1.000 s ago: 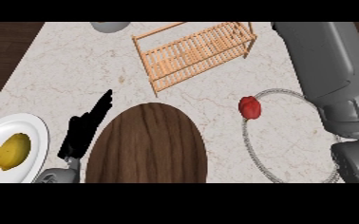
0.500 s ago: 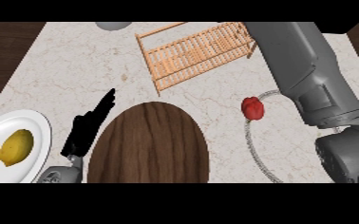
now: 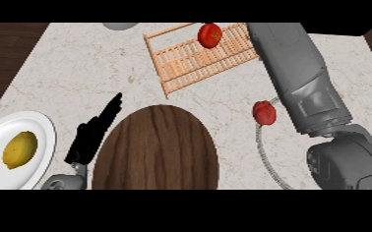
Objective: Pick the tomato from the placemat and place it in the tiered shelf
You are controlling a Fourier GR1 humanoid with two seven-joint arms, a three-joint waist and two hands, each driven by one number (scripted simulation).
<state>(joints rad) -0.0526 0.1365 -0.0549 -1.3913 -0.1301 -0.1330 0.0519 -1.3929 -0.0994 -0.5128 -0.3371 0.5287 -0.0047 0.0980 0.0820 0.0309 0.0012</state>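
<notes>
Red flower-like thing sits on the placemat's [image 3: 266, 159] edge, right of centre, just left of the right forearm; right hand not visible. Shelf [image 3: 190, 61] lies beyond it, up-left. Left hand [image 3: 90, 136], fingers straight, rests far left.

A tomato [image 3: 210, 35] sits on the tiered shelf [image 3: 196, 61] at the desk's [image 3: 87, 78] far side. A red flower-like thing lies nearer, right of the round board [image 3: 156, 150]; a plate [image 3: 40, 132] holding a lemon [image 3: 19, 150] lies left.
</notes>
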